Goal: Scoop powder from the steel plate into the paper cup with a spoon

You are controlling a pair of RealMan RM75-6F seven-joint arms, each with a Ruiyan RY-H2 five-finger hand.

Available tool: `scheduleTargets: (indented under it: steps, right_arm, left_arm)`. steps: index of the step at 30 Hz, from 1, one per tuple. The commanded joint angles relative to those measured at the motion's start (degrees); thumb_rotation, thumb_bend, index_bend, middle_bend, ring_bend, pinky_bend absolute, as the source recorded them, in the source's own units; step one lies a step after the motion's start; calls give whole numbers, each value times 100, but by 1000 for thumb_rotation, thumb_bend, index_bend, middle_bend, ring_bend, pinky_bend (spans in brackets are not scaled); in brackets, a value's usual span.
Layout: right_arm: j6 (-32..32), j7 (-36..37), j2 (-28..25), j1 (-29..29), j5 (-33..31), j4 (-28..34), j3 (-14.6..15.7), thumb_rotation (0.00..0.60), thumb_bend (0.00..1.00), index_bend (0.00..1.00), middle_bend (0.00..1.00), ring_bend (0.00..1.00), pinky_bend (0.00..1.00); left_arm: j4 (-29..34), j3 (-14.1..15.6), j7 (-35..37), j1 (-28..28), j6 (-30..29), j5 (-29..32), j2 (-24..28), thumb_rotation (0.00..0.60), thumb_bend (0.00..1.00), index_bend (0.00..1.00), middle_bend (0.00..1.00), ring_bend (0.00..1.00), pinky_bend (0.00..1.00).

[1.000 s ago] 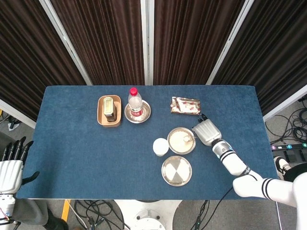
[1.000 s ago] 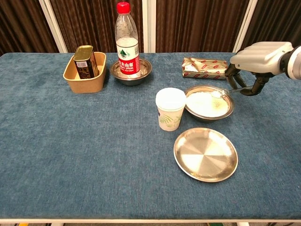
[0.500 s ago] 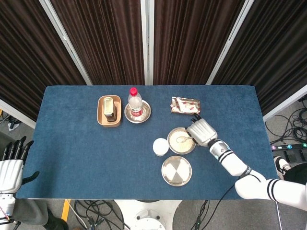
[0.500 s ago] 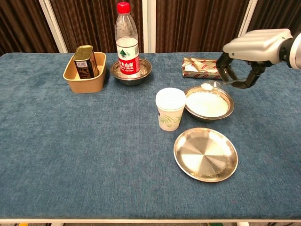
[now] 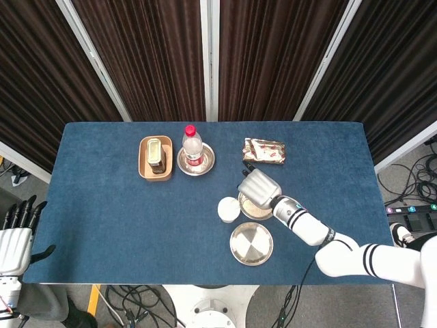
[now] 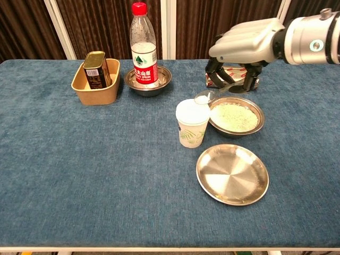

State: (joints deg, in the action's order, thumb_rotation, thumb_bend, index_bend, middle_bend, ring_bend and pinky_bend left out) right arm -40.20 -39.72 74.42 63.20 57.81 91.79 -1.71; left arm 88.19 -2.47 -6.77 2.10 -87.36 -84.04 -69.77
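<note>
right hand [image 6: 245,41] moved left, spoon [image 6: 208,95] over paper cup [image 6: 192,122]

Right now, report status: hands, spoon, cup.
Right hand holds spoon, loaded bowl at paper cup rim. Left hand open, off table. Powder plate beside cup. Nothing in the way.

We find open surface [image 6: 79,175] across the front left; the bottle [image 6: 144,48], tub [image 6: 96,85] and wrapped packet [image 5: 264,150] crowd the far side.
</note>
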Motion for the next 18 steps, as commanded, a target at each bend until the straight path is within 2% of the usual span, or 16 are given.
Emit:
scheduleTargets:
  steps: [1, 6, 11, 18]
  right_arm:
    - [-21, -1374, 139, 569, -404, 39, 333, 600, 365, 549, 554, 223, 35]
    - [-380, -2683, 325, 988, -757, 247, 626, 600, 365, 549, 554, 222, 1]
    - [-916, -3939, 624, 1270, -649, 359, 917, 600, 365, 549, 554, 222, 1]
    - [-1338, -4890, 933, 1436, -508, 398, 1065, 600, 363, 549, 554, 222, 0]
  left_arm:
    - [-29, 6, 39, -7, 4, 4, -15, 600, 135, 157, 105, 61, 54]
    - [-89, -1, 104, -6, 25, 29, -42, 600, 135, 157, 105, 61, 54]
    - [-153, 4, 164, -20, 12, 27, -76, 600, 136, 157, 105, 61, 55]
    - [-235, 44, 237, -75, -24, 20, -127, 600, 135, 157, 105, 61, 54]
